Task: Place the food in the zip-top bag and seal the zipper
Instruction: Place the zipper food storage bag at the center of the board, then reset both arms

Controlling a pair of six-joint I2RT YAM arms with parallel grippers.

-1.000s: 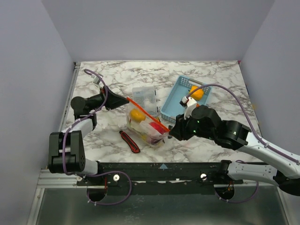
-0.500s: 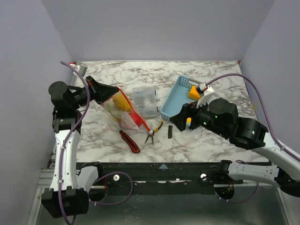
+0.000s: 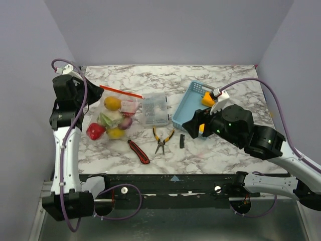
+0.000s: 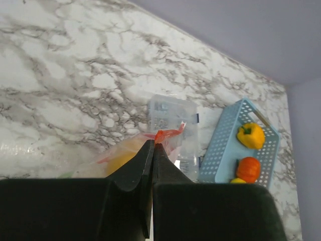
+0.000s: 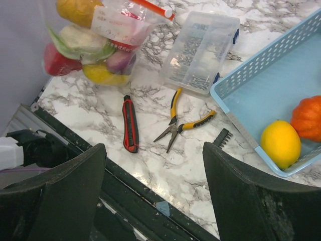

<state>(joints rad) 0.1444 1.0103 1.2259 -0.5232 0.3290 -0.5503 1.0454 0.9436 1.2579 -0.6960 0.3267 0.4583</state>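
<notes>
The zip-top bag hangs at the left, filled with food: an orange piece, a red piece, and yellow, purple and green-white pieces. Its red-orange zipper runs along the top. My left gripper is raised and shut on the zipper's left end; the left wrist view shows the jaws pinching the red strip. My right gripper is open and empty, above the table right of the pliers. In the right wrist view the bag is at the top left.
A rigid clear compartment box lies mid-table. A light blue basket with yellow and orange toy food stands to its right. Yellow-handled pliers, a red-and-black utility knife and a small black bit holder lie near the front.
My left arm has swung up and to the left, carrying the bag by its zipper from mid-table. My right gripper let go of the bag a second ago and drew back up.
</notes>
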